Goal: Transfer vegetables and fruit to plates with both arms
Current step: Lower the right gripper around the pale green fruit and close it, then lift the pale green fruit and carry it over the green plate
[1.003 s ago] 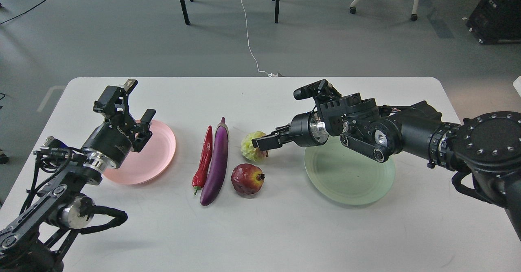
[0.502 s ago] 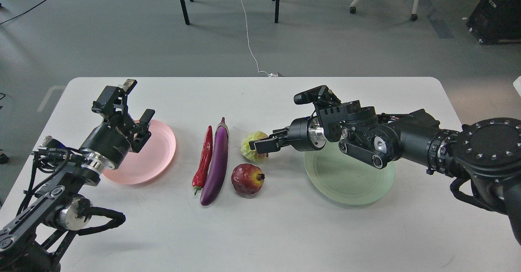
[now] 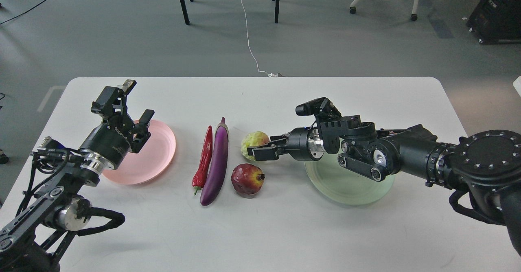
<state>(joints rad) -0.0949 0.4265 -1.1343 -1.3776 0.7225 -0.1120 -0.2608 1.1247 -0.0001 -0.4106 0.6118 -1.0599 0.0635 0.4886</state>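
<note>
The purple eggplant (image 3: 217, 162) and the red chili pepper (image 3: 204, 156) lie side by side at the table's middle. The dark red pomegranate (image 3: 247, 178) sits just right of them, with the yellow-green fruit (image 3: 251, 140) behind it. My right gripper (image 3: 263, 146) is open and low at that fruit's right side, its fingers (image 3: 262, 153) reaching around it. The mint-green plate (image 3: 350, 186) lies under my right forearm and holds nothing. My left gripper (image 3: 131, 105) is open and empty above the far edge of the pink plate (image 3: 158, 150), which also holds nothing.
The white table (image 3: 285, 231) has bare surface along the front and at the back. Chair and table legs (image 3: 183, 3) and a white cable (image 3: 248, 36) are on the floor beyond the far edge.
My right gripper has moved only slightly, staying beside the yellow-green fruit. My left arm has barely moved. The vegetables and fruit have not moved.
</note>
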